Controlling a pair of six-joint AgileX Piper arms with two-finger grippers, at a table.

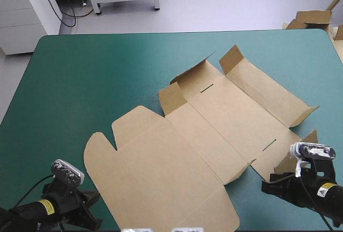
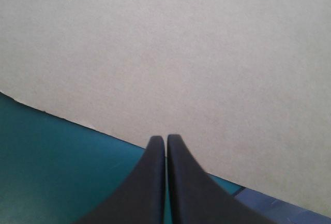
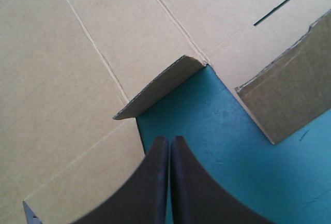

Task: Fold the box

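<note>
The brown box (image 1: 203, 135) lies as a flat cut sheet across the middle of the teal-green table (image 1: 96, 76), with small flaps partly raised at its far and right ends. My left gripper (image 1: 94, 210) sits near the table's front left, shut and empty, its tips (image 2: 165, 139) at the sheet's near edge (image 2: 170, 53). My right gripper (image 1: 265, 186) is at the front right, shut with nothing in it. Its tips (image 3: 169, 140) point at a small lifted flap (image 3: 160, 87) by a notch in the sheet; another raised flap (image 3: 295, 92) stands beside it.
More brown board (image 1: 313, 20) lies beyond the table's far right corner. A white cabinet (image 1: 24, 9) stands past the far left corner. Bare teal-green cover stretches along the left and far sides.
</note>
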